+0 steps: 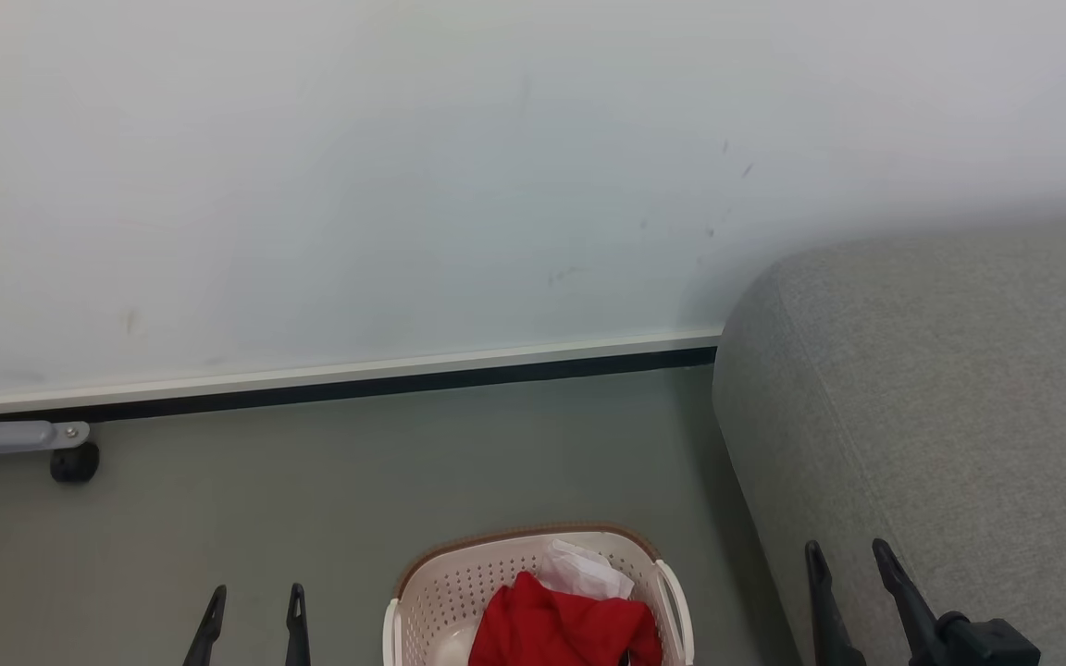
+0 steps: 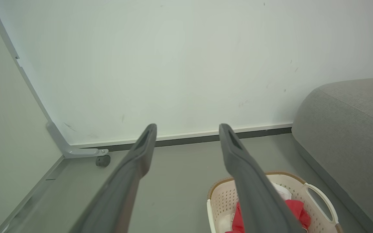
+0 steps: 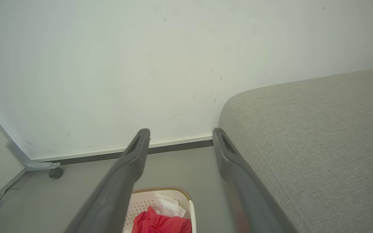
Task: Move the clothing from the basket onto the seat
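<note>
The cream basket with a brown rim stands on the floor at the bottom middle of the head view. Bright red clothing with a white piece on top lies bunched inside it. To its right rises the big grey seat. My left gripper hangs open left of the basket, holding nothing. My right gripper is open over the seat's near edge, also holding nothing. The left wrist view shows the basket and red clothing behind its right finger. In the right wrist view, basket, clothing and seat appear.
A white wall with a pale skirting strip closes the far side. A grey metal foot with a black caster sits at the wall's base on the left. Grey floor stretches between wall and basket.
</note>
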{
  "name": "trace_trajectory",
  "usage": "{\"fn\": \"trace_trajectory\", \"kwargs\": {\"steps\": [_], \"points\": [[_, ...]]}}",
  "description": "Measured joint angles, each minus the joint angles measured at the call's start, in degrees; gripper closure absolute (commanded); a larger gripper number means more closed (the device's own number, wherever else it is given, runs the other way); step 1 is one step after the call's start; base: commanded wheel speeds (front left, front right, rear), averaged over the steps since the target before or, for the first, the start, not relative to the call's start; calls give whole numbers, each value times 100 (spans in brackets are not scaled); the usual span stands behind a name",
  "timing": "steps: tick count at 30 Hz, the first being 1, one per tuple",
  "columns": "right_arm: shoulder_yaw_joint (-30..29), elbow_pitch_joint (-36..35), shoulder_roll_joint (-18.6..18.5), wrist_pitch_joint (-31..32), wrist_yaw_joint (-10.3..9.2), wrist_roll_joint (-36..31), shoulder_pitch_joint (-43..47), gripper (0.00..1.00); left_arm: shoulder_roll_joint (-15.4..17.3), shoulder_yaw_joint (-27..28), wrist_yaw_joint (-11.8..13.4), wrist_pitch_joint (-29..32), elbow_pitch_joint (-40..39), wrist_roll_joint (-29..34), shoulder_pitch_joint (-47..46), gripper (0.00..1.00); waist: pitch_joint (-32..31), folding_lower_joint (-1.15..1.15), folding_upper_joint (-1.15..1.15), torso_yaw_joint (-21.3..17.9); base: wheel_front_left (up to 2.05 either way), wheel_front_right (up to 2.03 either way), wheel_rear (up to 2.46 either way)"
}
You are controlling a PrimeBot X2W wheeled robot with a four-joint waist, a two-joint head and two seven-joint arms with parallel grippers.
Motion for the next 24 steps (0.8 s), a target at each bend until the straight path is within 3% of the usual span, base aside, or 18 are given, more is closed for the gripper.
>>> {"fn": "trace_trajectory", "kwargs": {"steps": [12,24], "points": [[-160,-236,-43,0,0,-9,-29,0,0,-100,-100,0,-92,27,-73,0,374,0,0,-52,0,0,0],[-412,-598,-151,-15,1,-107,-619,0,-109,-482,-248,-5,300,230,-912,0,1143,1,1,-206,0,0,0]]}}
